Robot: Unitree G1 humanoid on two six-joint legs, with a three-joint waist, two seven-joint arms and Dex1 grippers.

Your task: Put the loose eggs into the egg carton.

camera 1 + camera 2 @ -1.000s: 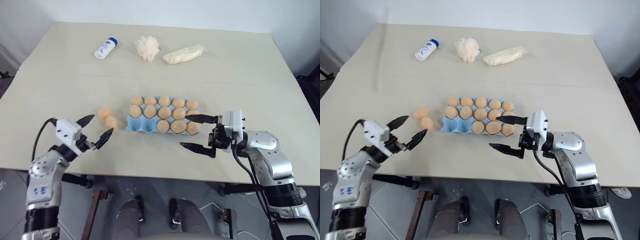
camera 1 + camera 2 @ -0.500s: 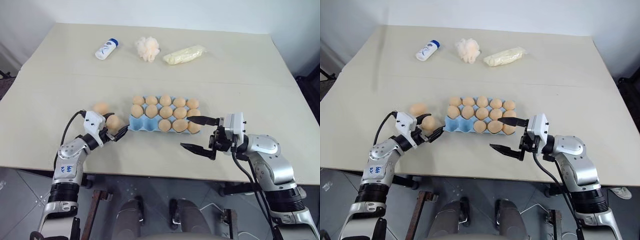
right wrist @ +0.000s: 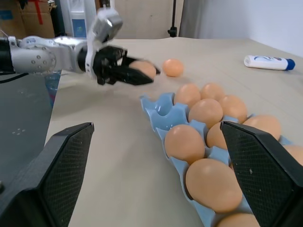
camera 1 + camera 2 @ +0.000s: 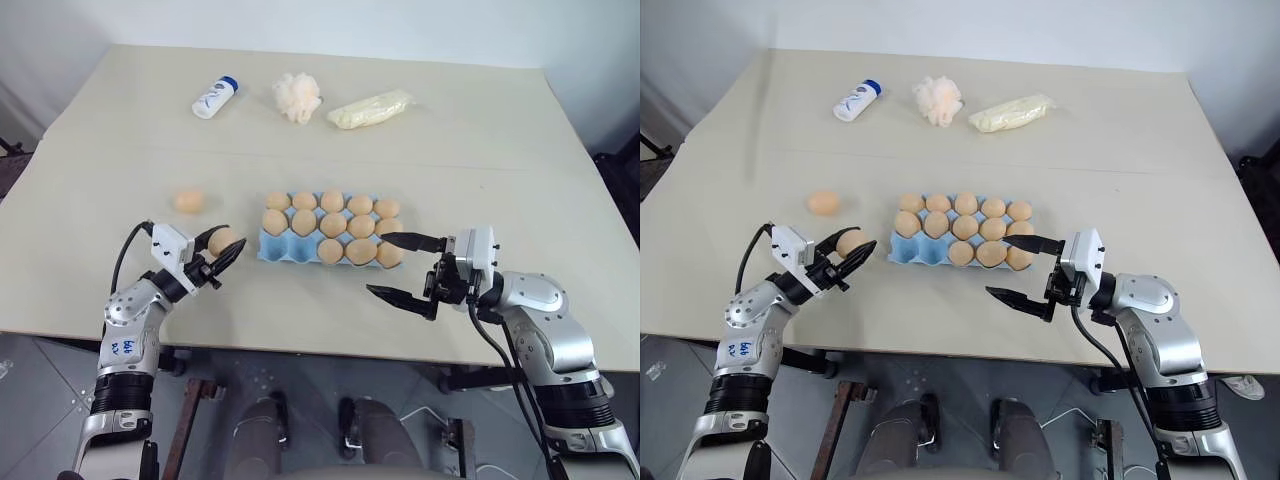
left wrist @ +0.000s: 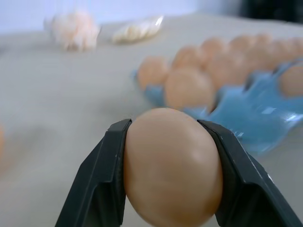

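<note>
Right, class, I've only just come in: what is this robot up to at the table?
It is filling the blue egg carton with loose eggs. The left gripper is shut on one egg, holding it just beside the carton's near left end, where cups are empty. Another loose egg lies on the table further left. The right gripper hangs open at the carton's right end, holding nothing.

A pale beige table (image 4: 480, 150) carries everything. At its middle lies the light-blue egg carton (image 4: 268, 246), most cups filled with eggs. One loose egg (image 4: 187, 201) rests on the tabletop to the carton's left, well apart from it. Along the far edge lie a white bottle with a blue cap (image 4: 214, 97), a fluffy cream puff (image 4: 298, 96) and a pale yellow wrapped packet (image 4: 369, 108).
</note>
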